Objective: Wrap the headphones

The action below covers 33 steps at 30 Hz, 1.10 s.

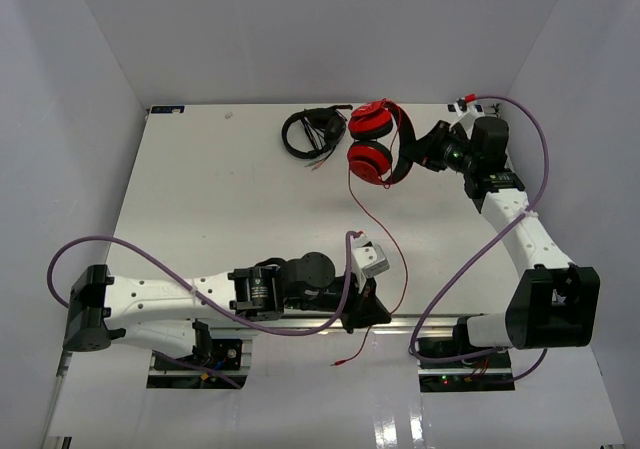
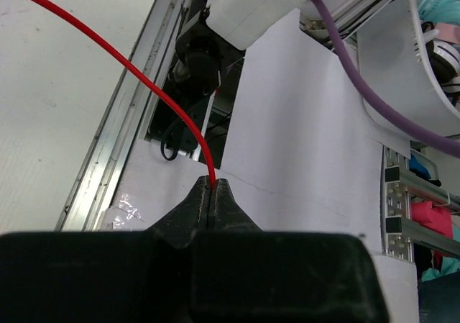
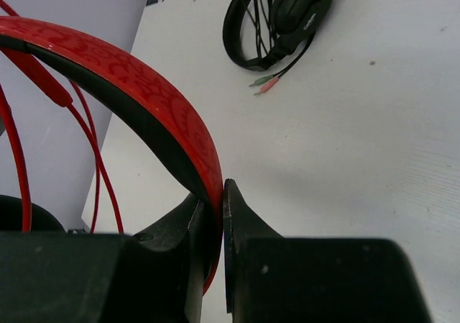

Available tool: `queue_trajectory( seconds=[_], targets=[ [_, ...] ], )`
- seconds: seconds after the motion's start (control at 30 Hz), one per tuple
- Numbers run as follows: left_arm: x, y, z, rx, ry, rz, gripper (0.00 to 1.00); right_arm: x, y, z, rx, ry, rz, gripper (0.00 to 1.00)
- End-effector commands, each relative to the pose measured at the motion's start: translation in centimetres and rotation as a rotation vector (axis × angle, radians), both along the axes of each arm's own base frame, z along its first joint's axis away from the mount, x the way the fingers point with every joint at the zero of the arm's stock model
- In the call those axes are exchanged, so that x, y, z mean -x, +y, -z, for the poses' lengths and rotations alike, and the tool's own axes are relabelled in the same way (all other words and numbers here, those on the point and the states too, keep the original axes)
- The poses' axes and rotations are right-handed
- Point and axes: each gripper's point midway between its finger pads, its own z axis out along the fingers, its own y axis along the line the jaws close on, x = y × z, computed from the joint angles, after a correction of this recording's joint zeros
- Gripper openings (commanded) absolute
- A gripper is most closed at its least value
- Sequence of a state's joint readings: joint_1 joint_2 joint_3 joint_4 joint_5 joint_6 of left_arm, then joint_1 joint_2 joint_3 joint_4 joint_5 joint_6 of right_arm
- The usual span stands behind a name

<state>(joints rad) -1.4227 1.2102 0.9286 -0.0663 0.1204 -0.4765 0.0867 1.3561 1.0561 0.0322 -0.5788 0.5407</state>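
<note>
Bright, even light, soft shadows, wrist views blurred up close

The black fingers (image 3: 241,219) of the right gripper (image 3: 219,193) are seen at the bottom of the frame, closed on the headphones (image 3: 136,85). The grip is taken on the headband (image 3: 86,49), whose patterned red outer face and black inner lining are pinched between the two jaws. From there the band is carried in an arch up and to the left. Strands of the thin red cable (image 3: 93,150) are hung beneath the arch, and part of a black ear pad (image 3: 14,211) is glimpsed at the lower left edge. On the white table (image 3: 345,136), well apart, the black headphones (image 3: 287,14) are laid near the far edge, with their green and pink plugs (image 3: 264,84) resting just beside them.
</note>
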Motion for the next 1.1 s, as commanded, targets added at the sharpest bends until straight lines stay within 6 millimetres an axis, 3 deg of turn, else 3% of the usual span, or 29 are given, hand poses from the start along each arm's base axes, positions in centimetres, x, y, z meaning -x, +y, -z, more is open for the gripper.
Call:
queue_trajectory(
  seconds=[0.0, 0.2, 0.47, 0.67, 0.83, 1.07],
  targets=[
    [1.4, -1.0, -4.5, 0.122, 0.004, 0.087, 0.00, -2.0, -1.9, -5.7, -0.097, -0.113, 0.224, 0.08],
    [3.3, -1.1, -6.2, 0.122, 0.029, 0.166, 0.00, -4.6, -4.0, -7.4, -0.102, -0.189, 0.378, 0.08],
    [3.9, 0.4, -7.1, 0.080, 0.033, 0.163, 0.00, -7.8, -5.7, -6.0, -0.014, -0.213, 0.486, 0.08],
    [3.7, 1.4, -8.0, 0.056, 0.017, 0.147, 0.00, -8.5, -7.3, -6.2, 0.051, -0.254, 0.592, 0.08],
    [3.2, 1.9, -9.3, 0.025, -0.020, 0.135, 0.00, -8.5, -6.9, -6.1, 0.158, -0.325, 0.615, 0.08],
    [1.9, 3.0, -12.3, 0.010, -0.088, 0.085, 0.00, -9.2, -6.8, -4.1, 0.330, -0.361, 0.599, 0.08]
  ],
)
